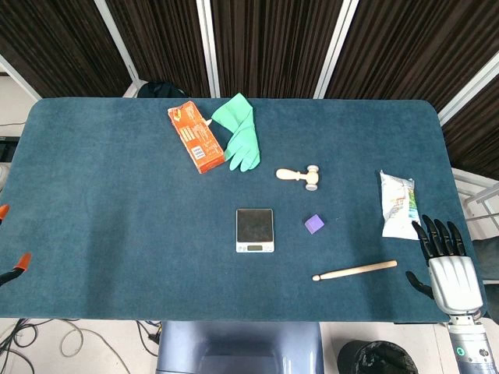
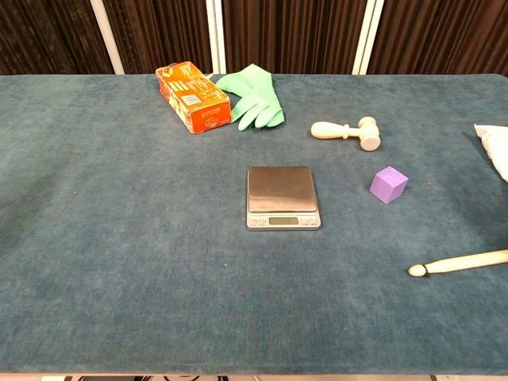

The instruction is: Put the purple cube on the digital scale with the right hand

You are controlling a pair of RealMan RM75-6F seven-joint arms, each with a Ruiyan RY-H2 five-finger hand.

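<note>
The purple cube (image 1: 313, 224) (image 2: 389, 184) sits on the blue table cloth, a short way right of the digital scale (image 1: 255, 229) (image 2: 282, 197). The scale's steel platform is bare and its display faces the near edge. My right hand (image 1: 444, 261) hovers at the table's near right corner, fingers spread and pointing away from me, holding nothing. It is well to the right of the cube. The chest view does not show it. My left hand shows only as orange-tipped parts (image 1: 15, 265) at the far left edge.
A wooden stick (image 1: 355, 270) (image 2: 460, 263) lies between the cube and my right hand. A white snack bag (image 1: 398, 204) lies beyond the hand. A small wooden mallet (image 1: 299, 175) (image 2: 347, 131), a green glove (image 1: 241, 131) (image 2: 254, 97) and an orange box (image 1: 196, 137) (image 2: 191, 98) lie farther back.
</note>
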